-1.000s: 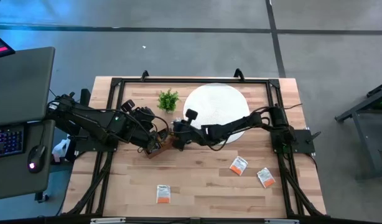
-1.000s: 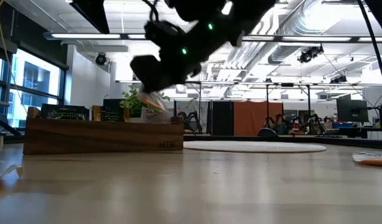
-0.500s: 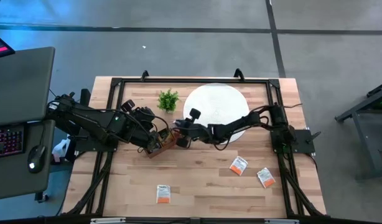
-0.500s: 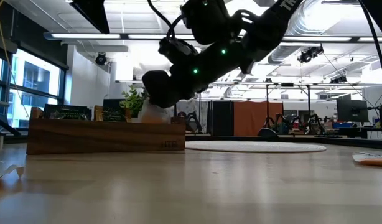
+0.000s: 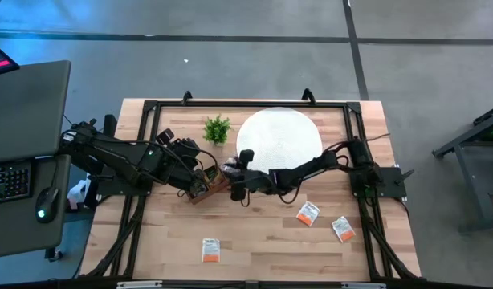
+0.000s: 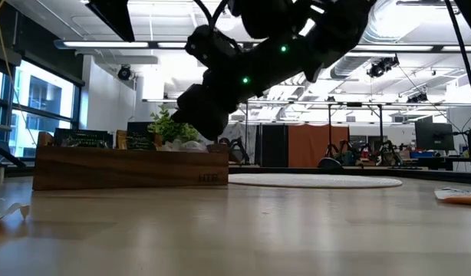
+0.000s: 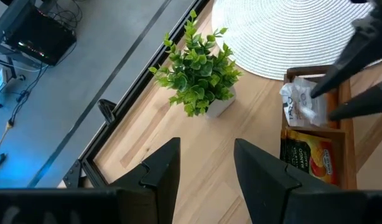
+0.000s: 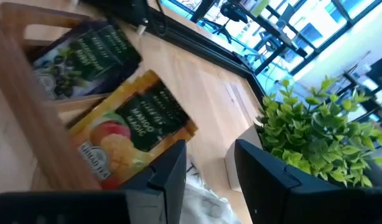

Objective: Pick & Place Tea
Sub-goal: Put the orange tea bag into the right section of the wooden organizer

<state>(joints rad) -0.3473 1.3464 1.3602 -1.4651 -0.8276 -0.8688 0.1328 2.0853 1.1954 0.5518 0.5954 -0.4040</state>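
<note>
The brown wooden tray lies at mid-table with tea sachets in it: a mango one, a dark one and a pale one. My right gripper hangs open just over the tray, its dark fingers on either side of the pale sachet. My left gripper stands open above the wood beside the tray's left end, holding nothing. Three orange-and-white tea sachets lie flat on the table nearer the front. My right gripper's open fingers slant down into the tray from the table's right, one on each side of the pale sachet, which lies in a compartment. Whether a fingertip touches it, I cannot tell.
A small green plant stands just behind the tray, and the white woven disc lies at the far middle. A black frame runs around the table. Bare wood lies between the tray and the front sachets.
My right gripper has gone down toward the tray with the pale sachet, then opened and let it go. The sachet now lies in the tray, where a second ago it hung just above the tray's wall.
</note>
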